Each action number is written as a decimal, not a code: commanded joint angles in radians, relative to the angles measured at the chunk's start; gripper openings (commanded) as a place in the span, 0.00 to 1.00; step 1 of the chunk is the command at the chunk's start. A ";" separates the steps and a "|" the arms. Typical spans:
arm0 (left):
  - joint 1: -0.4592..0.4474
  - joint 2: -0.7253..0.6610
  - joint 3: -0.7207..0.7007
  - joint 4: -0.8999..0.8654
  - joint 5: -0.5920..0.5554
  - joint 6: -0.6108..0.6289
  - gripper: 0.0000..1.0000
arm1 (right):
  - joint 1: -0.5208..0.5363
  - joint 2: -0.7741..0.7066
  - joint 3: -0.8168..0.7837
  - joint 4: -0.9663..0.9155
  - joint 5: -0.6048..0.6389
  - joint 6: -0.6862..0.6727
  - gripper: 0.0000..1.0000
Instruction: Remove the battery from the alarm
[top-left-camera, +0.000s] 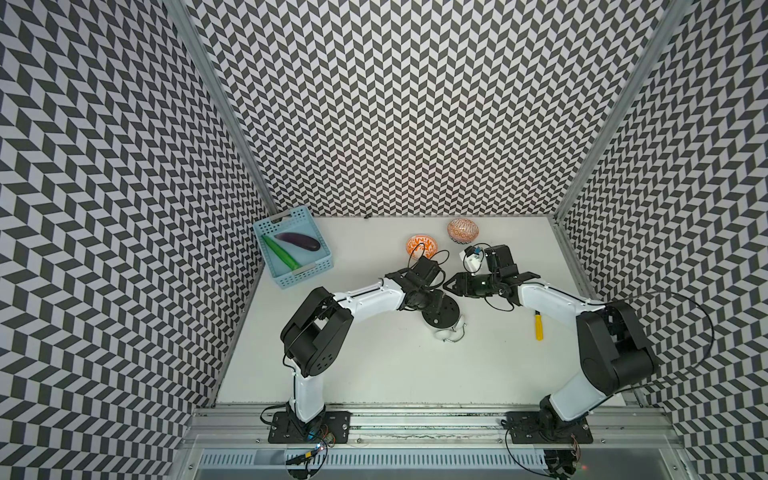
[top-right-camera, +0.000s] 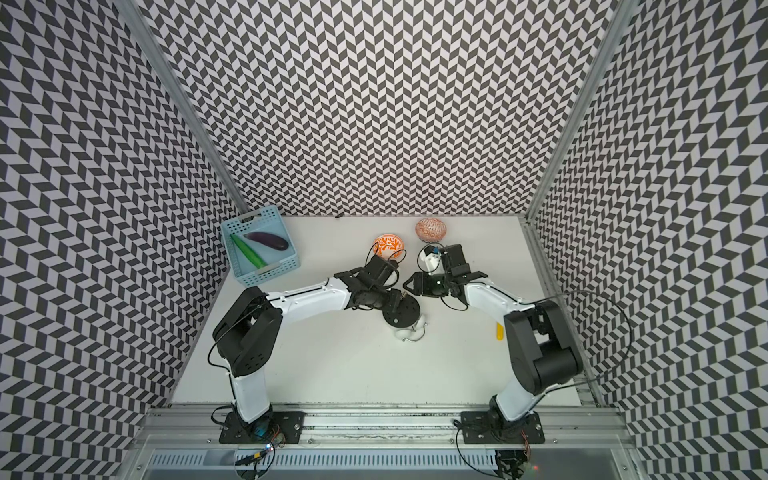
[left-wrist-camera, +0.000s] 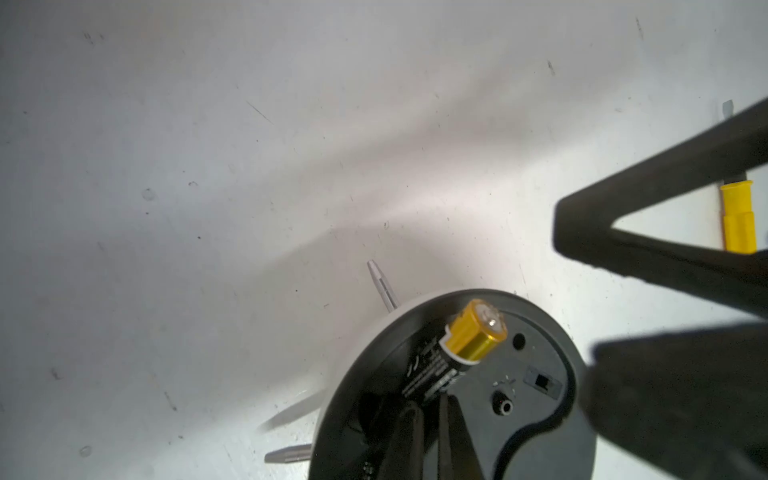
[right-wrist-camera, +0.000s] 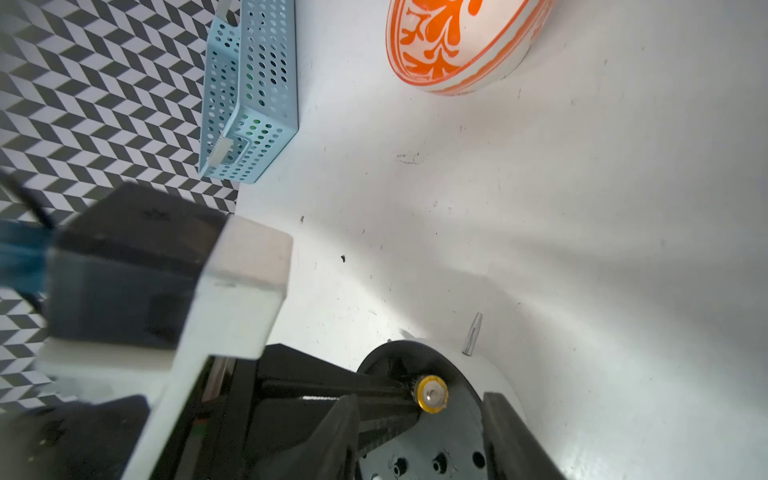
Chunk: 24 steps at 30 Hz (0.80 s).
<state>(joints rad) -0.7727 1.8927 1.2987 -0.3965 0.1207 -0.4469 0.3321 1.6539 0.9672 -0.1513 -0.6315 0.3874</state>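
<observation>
One battery (left-wrist-camera: 453, 353) tilted up in alarm, left claw (left-wrist-camera: 430, 400) shut against it.

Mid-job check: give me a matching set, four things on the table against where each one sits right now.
Things:
1. battery
2. alarm
3. screwdriver
4. eggplant

Places:
A. inside the blue basket
B. on the table, black back facing up
C. in the back of the alarm, gold end raised
D. flat on the table beside the right arm

Pairs: 1-C, 2-B, 3-D, 4-A
</observation>
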 joint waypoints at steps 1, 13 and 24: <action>-0.005 0.027 -0.024 -0.008 -0.032 0.007 0.09 | 0.008 0.037 -0.018 0.125 -0.087 0.054 0.46; -0.005 0.020 -0.019 -0.007 -0.031 0.001 0.09 | 0.023 0.118 -0.045 0.183 -0.141 0.111 0.21; 0.040 -0.272 0.021 -0.073 -0.082 -0.053 0.51 | -0.180 -0.119 0.024 -0.057 -0.051 -0.003 0.09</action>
<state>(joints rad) -0.7662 1.7584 1.2999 -0.4595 0.0750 -0.4725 0.2363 1.6260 0.9749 -0.1440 -0.7330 0.4465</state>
